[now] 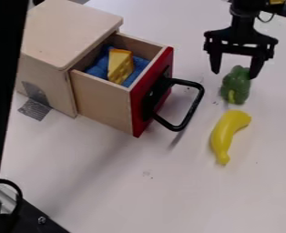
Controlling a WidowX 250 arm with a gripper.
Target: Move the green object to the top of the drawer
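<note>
The green object (236,85) lies on the desk (194,191) at about 2 o'clock from the middle of the view, with a small yellow-green patch at its 6 o'clock end. The black tool (235,74) is at its 12 o'clock end, open and gripping nothing, its fingers spread; one overlaps the object's 1 o'clock edge, though I cannot tell whether they touch.

The step in hand looks to be lining up for the grasp. Next, the tool likely needs to shift a little towards 6 o'clock, get the object between both fingers, lower and close. The lift should then go high enough to clear the handle on the way to 10 o'clock.

A yellow banana (226,135) lies near the object, at its 6 o'clock. Off at 9 o'clock, the wooden drawer (103,101) is pulled out, with a red front (137,104) and black handle (197,101). Inside, a yellow cheese wedge (119,66) rests on blue cloth (97,69). The box's flat top (69,29), probably the goal, is at 10 o'clock.
</note>
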